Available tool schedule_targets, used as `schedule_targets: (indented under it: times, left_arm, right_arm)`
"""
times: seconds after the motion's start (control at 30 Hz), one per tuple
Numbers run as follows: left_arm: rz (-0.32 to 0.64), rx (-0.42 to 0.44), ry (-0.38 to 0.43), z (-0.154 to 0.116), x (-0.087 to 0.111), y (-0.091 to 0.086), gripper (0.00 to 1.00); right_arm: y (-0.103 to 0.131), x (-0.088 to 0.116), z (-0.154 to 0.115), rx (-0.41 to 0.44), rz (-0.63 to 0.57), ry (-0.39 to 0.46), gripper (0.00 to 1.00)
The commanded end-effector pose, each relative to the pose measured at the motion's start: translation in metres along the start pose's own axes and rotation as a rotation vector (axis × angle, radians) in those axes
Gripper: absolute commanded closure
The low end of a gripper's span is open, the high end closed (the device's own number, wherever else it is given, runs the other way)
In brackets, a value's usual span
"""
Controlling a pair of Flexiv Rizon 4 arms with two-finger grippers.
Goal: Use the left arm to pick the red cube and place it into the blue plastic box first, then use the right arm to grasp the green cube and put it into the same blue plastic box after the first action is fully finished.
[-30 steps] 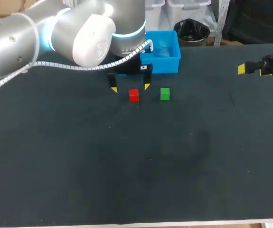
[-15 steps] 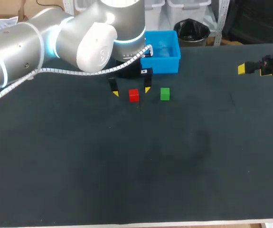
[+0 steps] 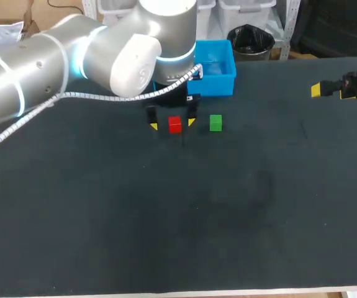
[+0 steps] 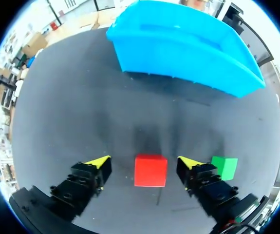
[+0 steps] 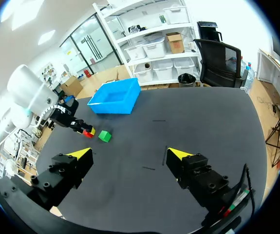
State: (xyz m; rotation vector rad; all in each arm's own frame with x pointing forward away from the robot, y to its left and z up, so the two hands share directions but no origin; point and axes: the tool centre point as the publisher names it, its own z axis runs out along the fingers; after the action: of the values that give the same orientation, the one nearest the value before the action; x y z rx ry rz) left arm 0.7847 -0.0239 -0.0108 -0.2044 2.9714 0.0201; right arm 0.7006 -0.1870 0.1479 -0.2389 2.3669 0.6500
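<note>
Upper centre of the head view: left pincer point(image 3: 172, 124), fingers apart, straddles the red cube point(image 3: 175, 125), which sits centred between them, untouched.

Our worktop point(image 3: 166, 236), dark and matte under soft light

We see one wide piece of furniture, covered in a charcoal sheet that fills nearly the whole head view from side to side. Along its near side runs a thin pale edge point(image 3: 228, 292), the one bright line on it. The covering lies flat, and we find a faintly darker patch point(image 3: 259, 186) a little right of the middle. From the right wrist view we make out a few short dark marks point(image 5: 158, 120) scattered over the surface. The light falls evenly from above, so the sheet reads as one dull tone, and what shadows we see on it are small and blurred.
</note>
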Motion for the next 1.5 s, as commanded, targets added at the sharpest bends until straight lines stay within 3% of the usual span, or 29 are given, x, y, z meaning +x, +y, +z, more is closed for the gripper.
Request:
schedule_targets:
  times: [0.03, 0.3, 0.83, 1.3, 1.5]
  left_arm:
    - [-0.002, -0.008, 0.008, 0.005, -0.004, -0.001, 1.00]
    - [-0.006, -0.024, 0.005, -0.003, -0.002, 0.003, 1.00]
    - [-0.008, 0.014, -0.027, -0.092, -0.027, 0.013, 1.00]
    - [-0.009, 0.010, -0.037, -0.097, -0.026, 0.017, 1.00]
    - [-0.022, 0.046, -0.056, -0.107, -0.035, 0.014, 1.00]
  right_arm:
    - [0.002, 0.000, -0.001, 0.007, 0.002, 0.001, 0.00]
    - [0.002, 0.000, -0.001, 0.007, 0.002, 0.001, 0.00]
    - [0.002, 0.000, -0.001, 0.007, 0.002, 0.001, 0.00]
    - [0.002, 0.000, -0.001, 0.007, 0.002, 0.001, 0.00]
    - [0.002, 0.000, -0.001, 0.007, 0.002, 0.001, 0.00]
